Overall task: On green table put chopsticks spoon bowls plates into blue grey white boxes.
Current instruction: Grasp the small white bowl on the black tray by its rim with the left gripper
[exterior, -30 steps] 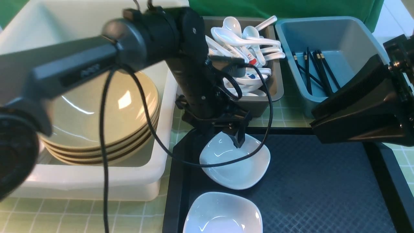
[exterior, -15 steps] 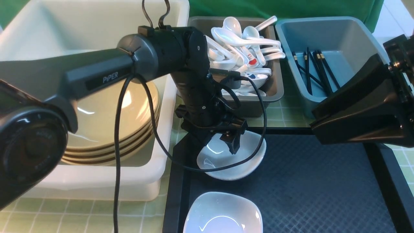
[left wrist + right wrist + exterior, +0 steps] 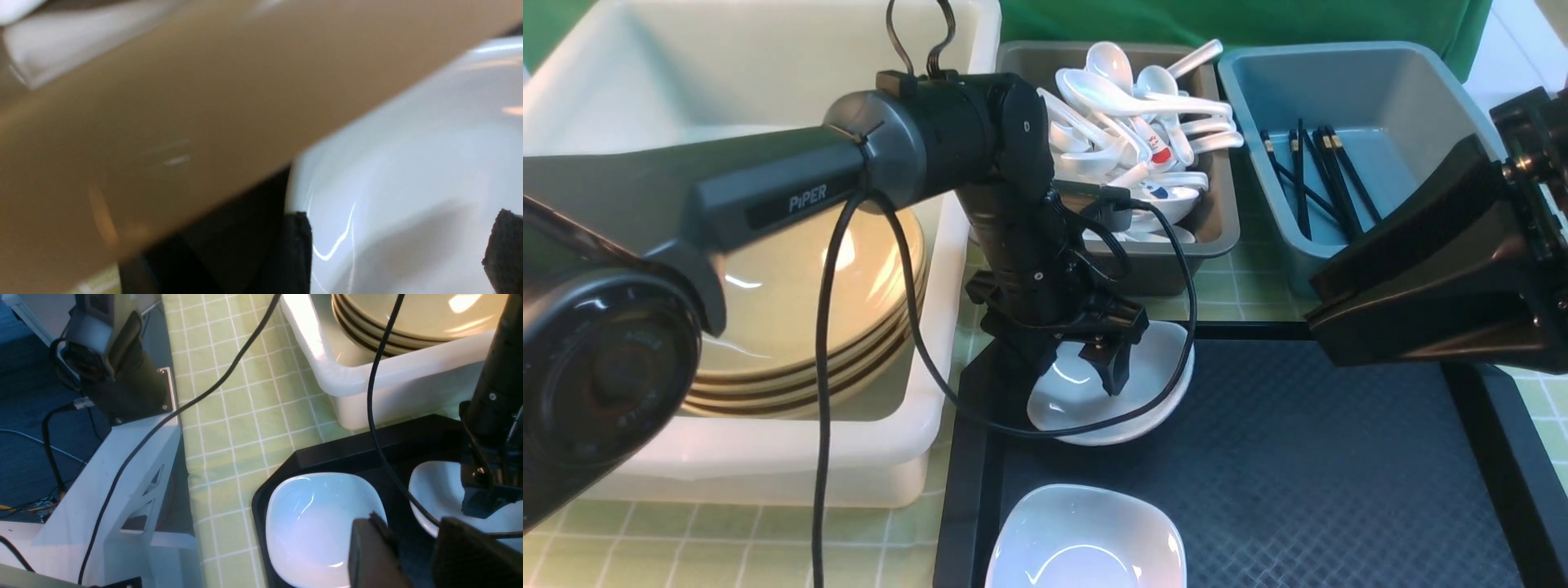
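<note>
Your left gripper (image 3: 1074, 371) sits just below the centre of the front view. Its jaws are spread wide and its tips are down on a small white plate (image 3: 1156, 376). One fingertip (image 3: 1115, 377) is inside the dish and the other is at the rim toward 9 o'clock. The plate looks tipped rather than flat on the black tray (image 3: 1298, 474).

A second plate (image 3: 1086, 539) lies on the tray at 6 o'clock. Your right gripper (image 3: 412, 535) hovers high on the right with its jaws partly apart and nothing between them.

On the green table (image 3: 1250, 286):
- At 9 o'clock, the white box (image 3: 768, 457) holds a stack of tan bowls (image 3: 760, 327).
- At 12 o'clock, the grey box (image 3: 1227, 204) is heaped with spoons (image 3: 1127, 106).
- At 2 o'clock, the blue box (image 3: 1388, 90) holds the chopsticks (image 3: 1327, 175).
</note>
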Action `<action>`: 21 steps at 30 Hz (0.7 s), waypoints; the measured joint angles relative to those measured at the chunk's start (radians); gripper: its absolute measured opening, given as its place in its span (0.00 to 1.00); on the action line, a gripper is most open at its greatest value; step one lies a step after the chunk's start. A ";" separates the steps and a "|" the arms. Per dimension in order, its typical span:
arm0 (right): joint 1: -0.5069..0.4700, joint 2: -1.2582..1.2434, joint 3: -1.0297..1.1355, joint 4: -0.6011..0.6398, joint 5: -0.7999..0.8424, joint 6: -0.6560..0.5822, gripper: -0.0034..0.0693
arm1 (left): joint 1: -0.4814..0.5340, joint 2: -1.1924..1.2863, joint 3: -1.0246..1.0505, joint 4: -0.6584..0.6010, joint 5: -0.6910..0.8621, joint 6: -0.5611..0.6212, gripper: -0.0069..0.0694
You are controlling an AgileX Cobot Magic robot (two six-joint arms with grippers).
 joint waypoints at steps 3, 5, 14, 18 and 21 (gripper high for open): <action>0.000 0.000 0.000 0.000 0.000 0.000 0.36 | 0.000 -0.013 -0.024 -0.002 0.018 0.000 0.83; 0.000 0.000 0.000 0.000 0.000 0.000 0.36 | 0.000 -0.017 -0.040 -0.003 0.029 0.000 0.83; 0.000 0.000 0.000 0.000 0.000 0.000 0.37 | -0.001 0.001 -0.051 0.017 0.036 -0.055 0.83; 0.000 0.000 0.000 0.000 0.000 0.000 0.37 | -0.001 0.052 -0.054 0.017 0.033 -0.075 0.83; 0.000 0.000 0.000 0.000 0.000 0.000 0.37 | -0.001 0.071 -0.057 -0.008 0.035 -0.066 0.82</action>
